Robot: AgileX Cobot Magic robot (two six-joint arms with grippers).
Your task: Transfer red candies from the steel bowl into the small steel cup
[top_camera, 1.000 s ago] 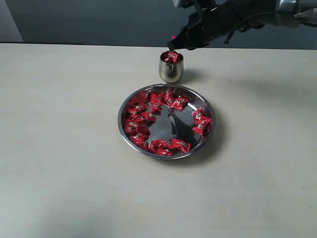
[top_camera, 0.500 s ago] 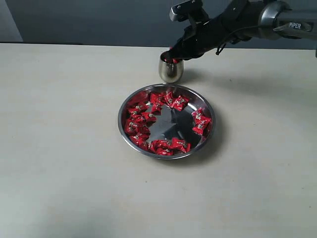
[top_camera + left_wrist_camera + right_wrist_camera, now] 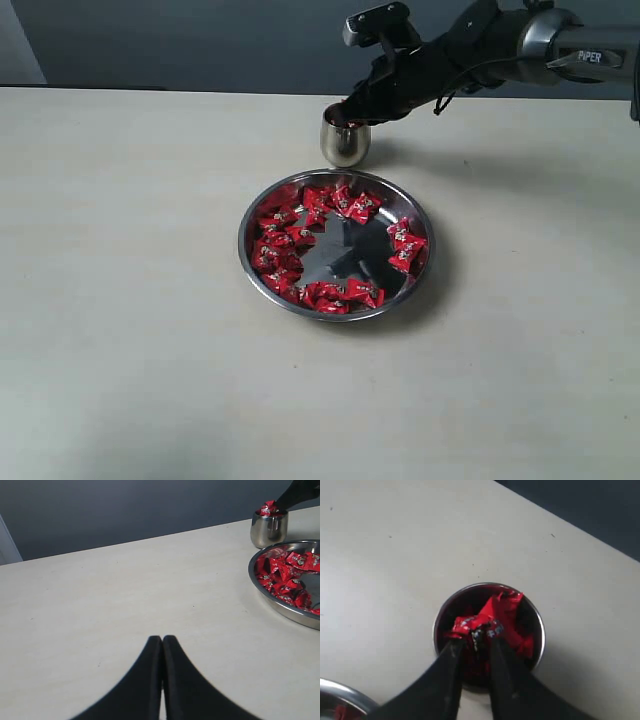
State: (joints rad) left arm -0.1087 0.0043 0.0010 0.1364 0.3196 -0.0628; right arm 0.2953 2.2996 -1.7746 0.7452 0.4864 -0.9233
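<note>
The steel bowl (image 3: 336,258) lies mid-table with several red candies (image 3: 279,246) ringed along its rim. Just behind it stands the small steel cup (image 3: 345,142), heaped with red candies (image 3: 268,507). My right gripper (image 3: 350,110) reaches down from the right into the cup's mouth. In the right wrist view its tips (image 3: 476,639) let go of a red candy (image 3: 492,615) at the top of the pile inside the cup (image 3: 540,630). My left gripper (image 3: 162,640) is shut and empty over bare table, well left of the bowl (image 3: 280,608) and cup (image 3: 269,528); the exterior view does not show it.
The pale table (image 3: 130,300) spreads wide on every side of the bowl. A dark wall runs behind its far edge (image 3: 180,90). The bowl's rim (image 3: 340,690) shows close to the cup in the right wrist view.
My right gripper has come down from above the cup to its mouth; the arm's rear has dropped into view. In the last half second it barely moved.
</note>
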